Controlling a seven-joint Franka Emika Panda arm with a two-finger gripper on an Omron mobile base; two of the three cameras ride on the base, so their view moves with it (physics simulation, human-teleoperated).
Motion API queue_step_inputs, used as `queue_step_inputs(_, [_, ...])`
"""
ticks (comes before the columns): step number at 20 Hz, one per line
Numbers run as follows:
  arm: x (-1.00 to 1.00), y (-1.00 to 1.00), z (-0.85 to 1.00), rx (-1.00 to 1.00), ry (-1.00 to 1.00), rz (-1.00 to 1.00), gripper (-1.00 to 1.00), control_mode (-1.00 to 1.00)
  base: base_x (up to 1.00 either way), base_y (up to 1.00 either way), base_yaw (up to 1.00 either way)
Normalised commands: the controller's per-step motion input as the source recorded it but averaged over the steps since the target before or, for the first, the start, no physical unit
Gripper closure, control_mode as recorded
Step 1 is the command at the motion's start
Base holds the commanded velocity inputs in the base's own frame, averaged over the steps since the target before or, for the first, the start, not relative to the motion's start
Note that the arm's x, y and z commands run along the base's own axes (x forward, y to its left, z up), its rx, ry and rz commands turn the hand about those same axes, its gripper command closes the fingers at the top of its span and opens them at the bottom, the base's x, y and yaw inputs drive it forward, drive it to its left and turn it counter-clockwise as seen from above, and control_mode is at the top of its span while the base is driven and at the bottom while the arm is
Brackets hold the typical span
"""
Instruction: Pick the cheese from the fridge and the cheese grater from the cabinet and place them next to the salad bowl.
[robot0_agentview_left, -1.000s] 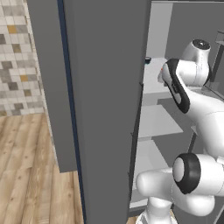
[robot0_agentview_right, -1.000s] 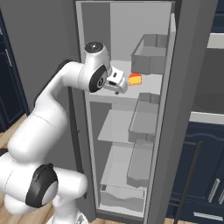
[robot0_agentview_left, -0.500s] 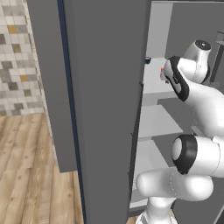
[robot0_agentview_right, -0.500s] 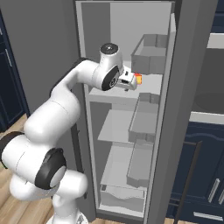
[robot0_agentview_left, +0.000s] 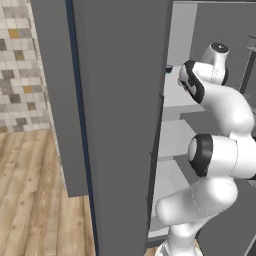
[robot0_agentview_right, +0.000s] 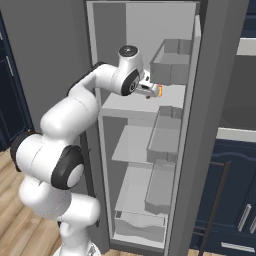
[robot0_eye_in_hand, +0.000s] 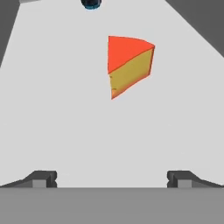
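In the hand view the gripper (robot0_eye_in_hand: 112, 179) has its two dark fingertips (robot0_eye_in_hand: 43, 178) set far apart at the bottom, at about 7 and 5 o'clock, with nothing between them; the jaws are spread wide and hold nothing. Ahead of them, toward 12 o'clock from the gap and clear of both tips, the cheese (robot0_eye_in_hand: 129, 65) lies on a pale fridge shelf (robot0_eye_in_hand: 65, 122). It is a wedge with a red-orange top face and a yellow cut side, its point turned toward 6 o'clock. At the top edge of that view, near 11 o'clock from the wedge, a small dark round object (robot0_eye_in_hand: 91, 4) sits on the same shelf; what it is cannot be told.

From the right base camera the gripper (robot0_agentview_right: 151, 90) reaches into the open fridge (robot0_agentview_right: 180, 125) at upper-shelf height, and a sliver of orange cheese (robot0_agentview_right: 159, 90) shows just beyond it at 3 o'clock, close to the hand but not gripped. Above it at about 1 o'clock a grey door bin (robot0_agentview_right: 172, 60) hangs, with further bins (robot0_agentview_right: 162, 137) stacked toward 6 o'clock. Pale shelves (robot0_agentview_right: 130, 145) step down below the arm (robot0_agentview_right: 75, 112) to a drawer (robot0_agentview_right: 140, 225) at the bottom.

From the left base camera the grey fridge door (robot0_agentview_left: 122, 110) with its dark blue edge strip (robot0_agentview_left: 77, 100) covers the middle, and the arm (robot0_agentview_left: 215, 110) bends in behind it at 3 o'clock. A tiled wall (robot0_agentview_left: 20, 65) lies at 9 o'clock and wooden floor (robot0_agentview_left: 30, 200) at 7 o'clock.
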Motion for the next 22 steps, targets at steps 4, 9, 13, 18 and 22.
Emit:
queue_step_inputs(4, [0.3,0.0,0.0,0.0,0.0,-0.13,-1.0,-1.0,0.0,0.0,0.0])
queue_step_inputs(9, [0.18,0.0,0.0,0.0,0.0,-0.01,-1.0,-1.0,0.0,0.0,0.0])
queue_step_inputs(13, [0.35,-0.02,0.0,0.0,0.0,0.0,-1.0,-1.0,0.0,0.0,0.0])
queue_step_inputs(18, [0.25,-0.09,-0.02,0.0,0.0,0.0,-1.0,-1.0,0.0,0.0,0.0])
queue_step_inputs(22, [0.18,-0.12,-0.05,0.0,0.0,-0.02,-1.0,-1.0,0.0,0.0,0.0])
